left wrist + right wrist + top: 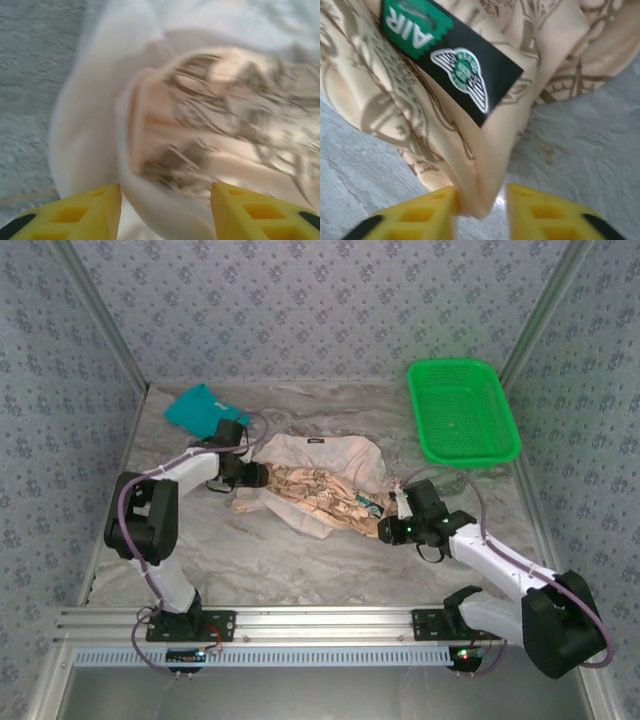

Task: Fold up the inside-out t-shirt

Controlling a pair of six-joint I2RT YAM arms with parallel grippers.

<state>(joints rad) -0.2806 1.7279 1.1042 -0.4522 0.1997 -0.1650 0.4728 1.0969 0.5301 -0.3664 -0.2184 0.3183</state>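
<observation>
Obs.: the inside-out t-shirt [320, 475] lies crumpled in the middle of the table [280, 550] between my two arms, with the pale reverse up at the far side and the printed face showing along the near edge. The left wrist view is motion-blurred, so the brown print smears into streaks and I cannot make out any motif. My left gripper [165, 189] is released. Its jaws stand wide apart and a rounded pale fold bulges toward the gap, pinched by neither finger. From above, that gripper [262, 476] sits at the shirt's left end, tips hidden under its own dark body. My right gripper [481, 194] has also let go. Its jaws are parted around a hanging fold of printed cloth, which touches one yellow finger [420, 215], and a sliver of table shows beside the other (both fingers cut off by the lower frame edge). From above it [383, 528] sits at the shirt's near right corner. A black patch [465, 70] carries a green block with white capitals "AIR", set at a slant and clipped by the top edge. Beside it is a winged badge whose ring lettering is too small to read. The dark neck label [315, 442] is unreadable. The teal folded shirt [200, 408], far left, is partly hidden behind my left wrist. The green basket [455, 363] stands far right, apart from the t-shirt.
</observation>
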